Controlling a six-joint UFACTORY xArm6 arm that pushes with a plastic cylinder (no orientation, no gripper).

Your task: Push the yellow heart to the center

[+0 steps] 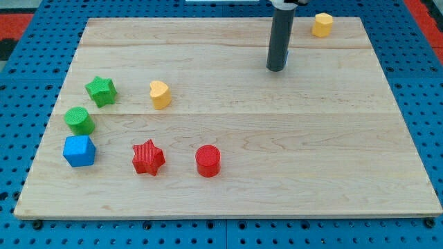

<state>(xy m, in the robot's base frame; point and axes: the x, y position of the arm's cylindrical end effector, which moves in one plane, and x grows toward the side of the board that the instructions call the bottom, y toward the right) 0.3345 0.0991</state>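
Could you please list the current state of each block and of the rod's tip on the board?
my tip: down at the board near the view's top, right at a blue block.
yellow heart: left of centre, untouched.
yellow block: top right, apart from my tip.
green star: left, alone.
green cylinder: left, just above the blue cube.
blue cube: lower left.
red star: upright, lower left.
red cylinder: upright, beside the red star.

wooden board (291,159) | eight blocks: yellow heart (160,94), red star (147,157), blue cube (78,151)
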